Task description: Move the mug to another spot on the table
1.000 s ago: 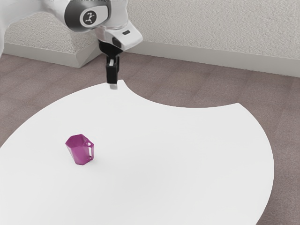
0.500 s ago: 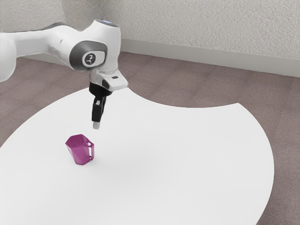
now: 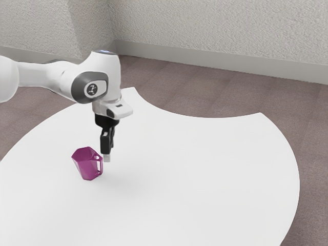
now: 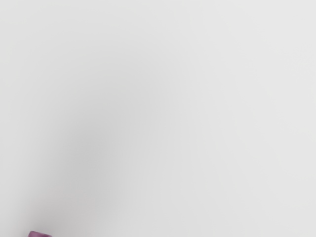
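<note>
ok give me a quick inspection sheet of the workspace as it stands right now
surface: white round table with a curved cut-out in its far edge
job's things: purple faceted mug on the table, toward the exterior view's left, handle facing that view's right
clutter: nothing seen
grippers: black gripper points down, close above the mug's handle side; contact cannot be told
cables: nothing seen
surroundings: brown carpet floor, pale textured wall with a light baseboard
</note>
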